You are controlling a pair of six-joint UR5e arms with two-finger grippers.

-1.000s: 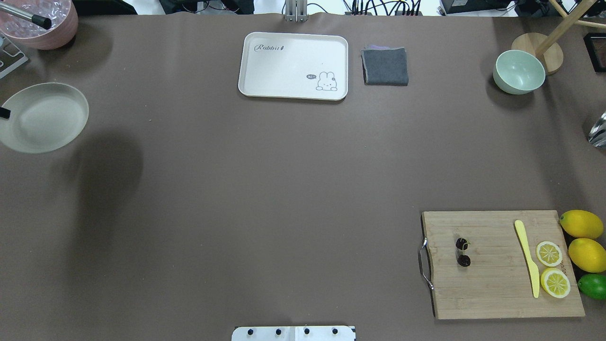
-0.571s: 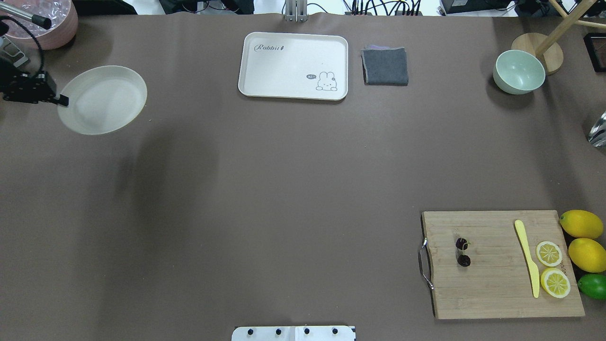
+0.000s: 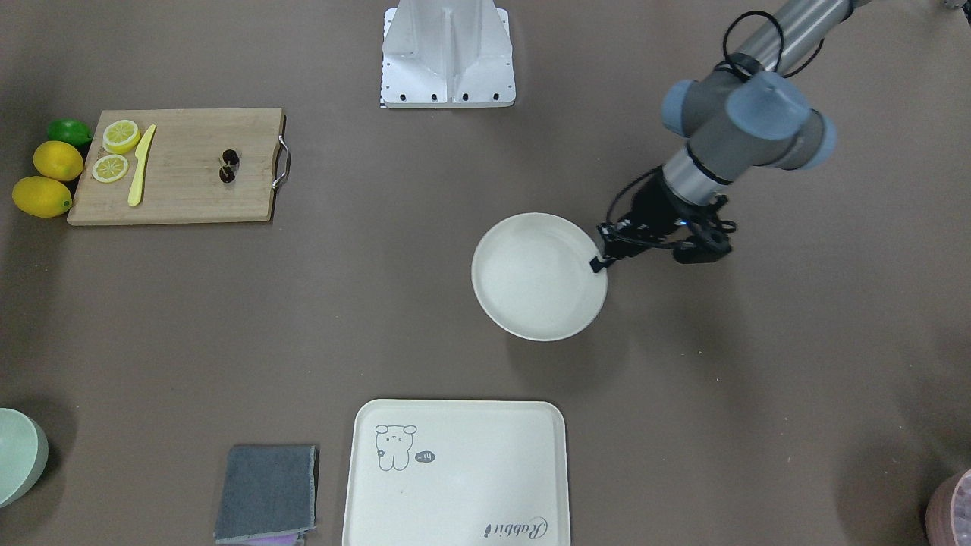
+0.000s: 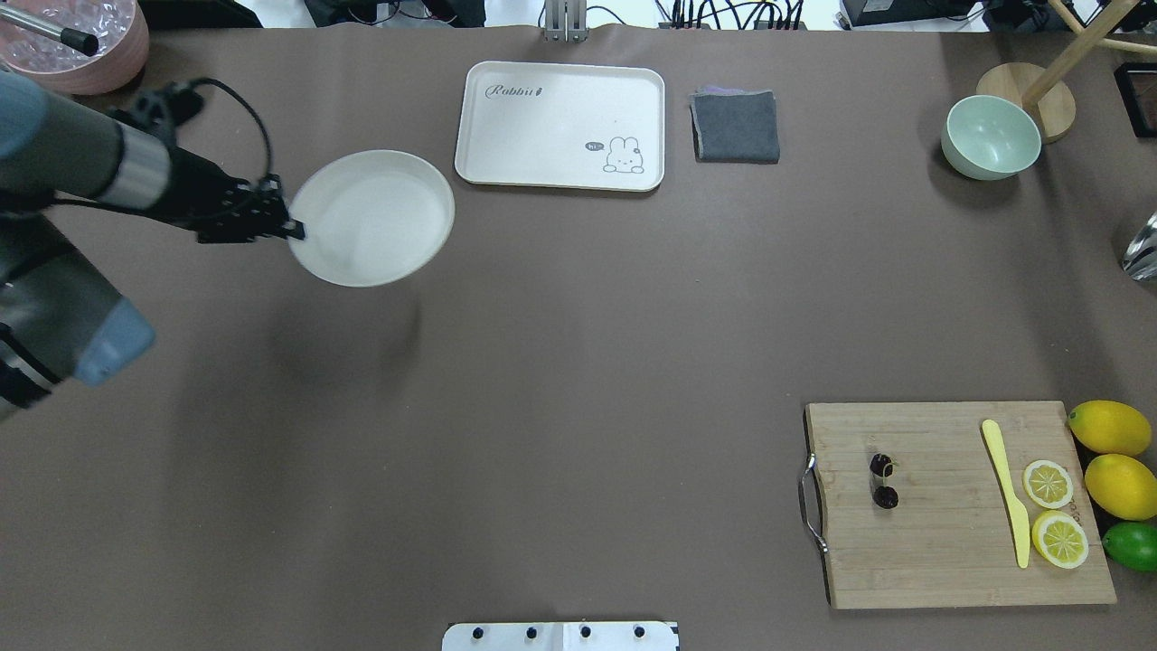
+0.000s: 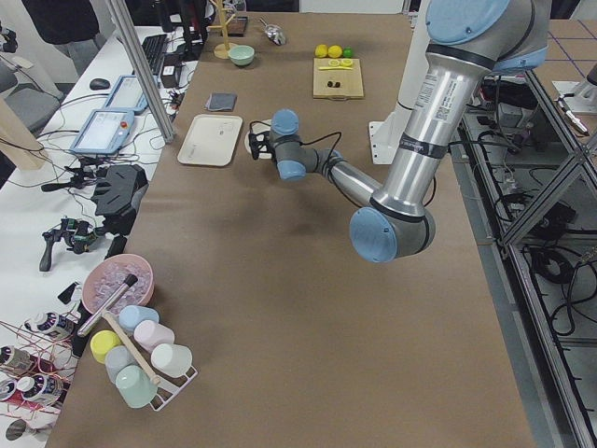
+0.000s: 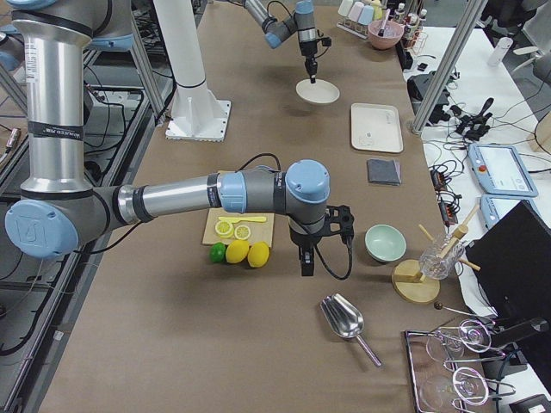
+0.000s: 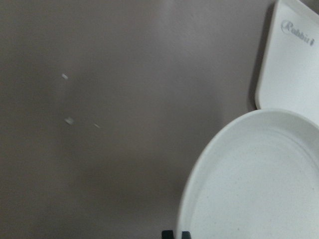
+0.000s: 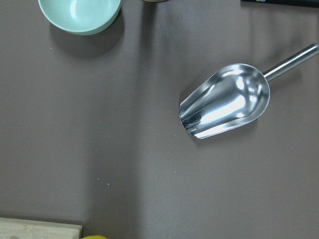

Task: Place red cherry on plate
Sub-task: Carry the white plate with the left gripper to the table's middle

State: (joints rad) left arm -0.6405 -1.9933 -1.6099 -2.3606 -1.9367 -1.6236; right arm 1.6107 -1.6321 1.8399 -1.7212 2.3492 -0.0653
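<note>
The red cherry (image 4: pixel 883 481) (image 3: pixel 228 166), a dark pair on a thin stem, lies on the left part of a wooden cutting board (image 4: pixel 949 551) at the near right. My left gripper (image 4: pixel 294 231) (image 3: pixel 597 262) is shut on the left rim of the round cream plate (image 4: pixel 375 217) (image 3: pixel 535 277), far left of the board. The plate's shadow falls offset on the table, so it hangs above the surface. In the left wrist view the plate (image 7: pixel 259 184) fills the lower right. The right gripper (image 6: pixel 306 261) shows only in the exterior right view; I cannot tell its state.
A rabbit tray (image 4: pixel 560 99), a grey cloth (image 4: pixel 735 127) and a pale green bowl (image 4: pixel 991 136) line the far side. A yellow knife (image 4: pixel 1008 497) and lemon slices lie on the board, lemons (image 4: pixel 1110 427) and a lime by it. A metal scoop (image 8: pixel 227 102) lies below the right wrist.
The left arm has carried the plate from the table's far left edge rightward, to just left of the rabbit tray. The cherry and board have not moved.
</note>
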